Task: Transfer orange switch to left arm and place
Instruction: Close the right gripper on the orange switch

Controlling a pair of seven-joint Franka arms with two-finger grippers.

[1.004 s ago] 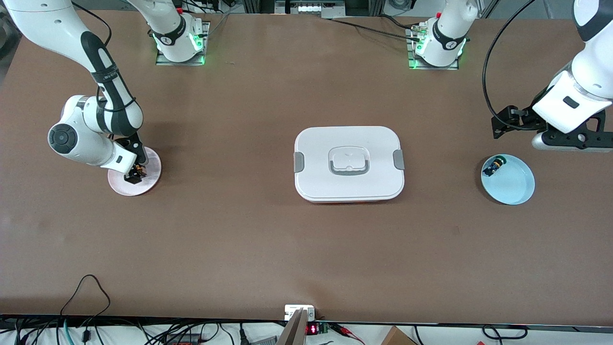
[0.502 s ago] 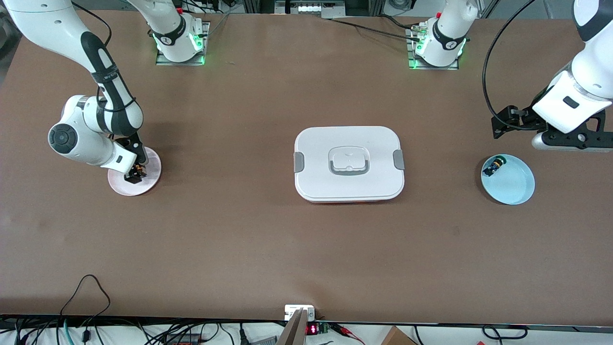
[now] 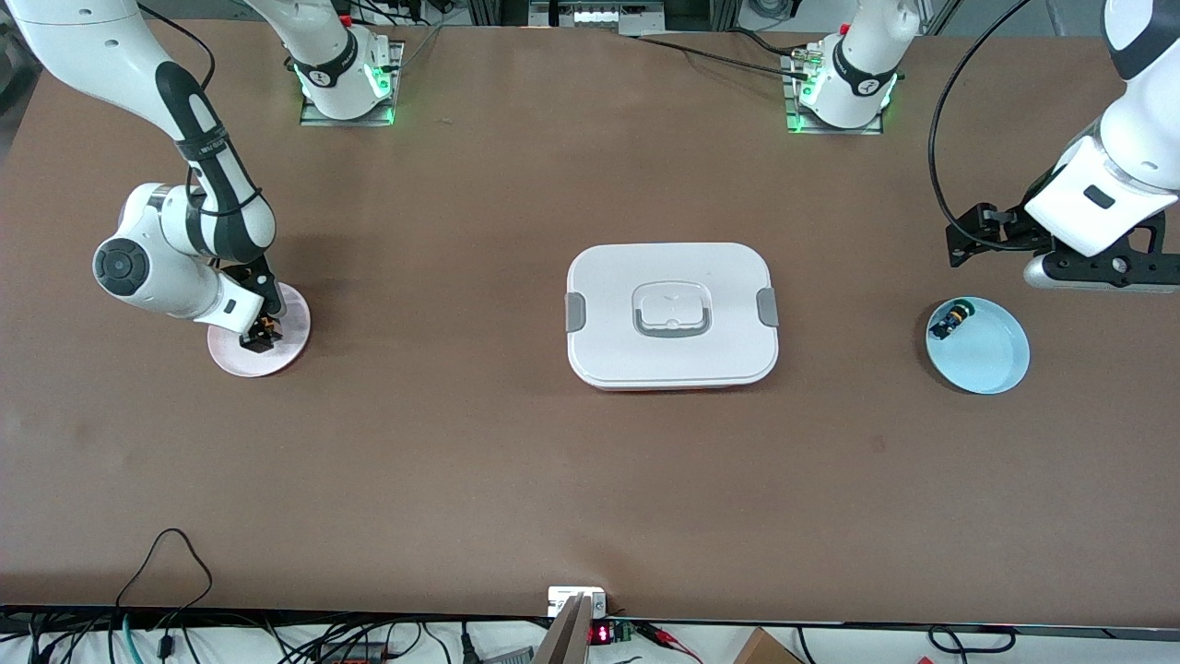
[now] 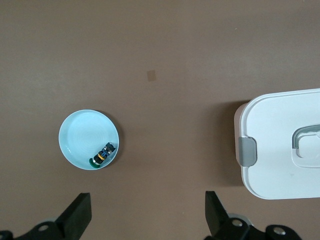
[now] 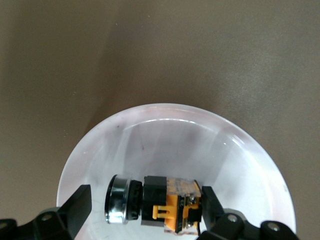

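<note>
Right gripper (image 3: pixel 261 337), lowered into the pink plate (image 3: pixel 288 355) at the right arm's end of the table; in the right wrist view its fingers (image 5: pixel 76 205) stand apart, spread wider than the orange switch (image 5: pixel 165 205), one fingertip touching the orange end of the part and the other clear of its metal end; nothing is clamped. The orange switch lies on its side in the plate, between the two fingers: a black blocky body with an orange and clear section at one end and a round silver-rimmed cap at the other. On the clock face of the front view, the pink plate lies at about nine o'clock from the box (image 3: pixel 672 314).

Left gripper (image 3: pixel 1060 256), waiting in the air above the table just at twelve o'clock of the blue plate (image 3: pixel 991 355); in the left wrist view its fingers (image 4: pixel 77 218) are spread wide and hold nothing. The blue plate, at about three o'clock from the box, carries a small black part with blue, yellow and green bits (image 3: pixel 949 320) near its rim.

The box, white with grey side latches and a grey-outlined lid handle, sits closed at mid-table; the table (image 3: pixel 590 480) is plain brown; cables (image 3: pixel 166 572) trail along its edge nearest the front camera.
</note>
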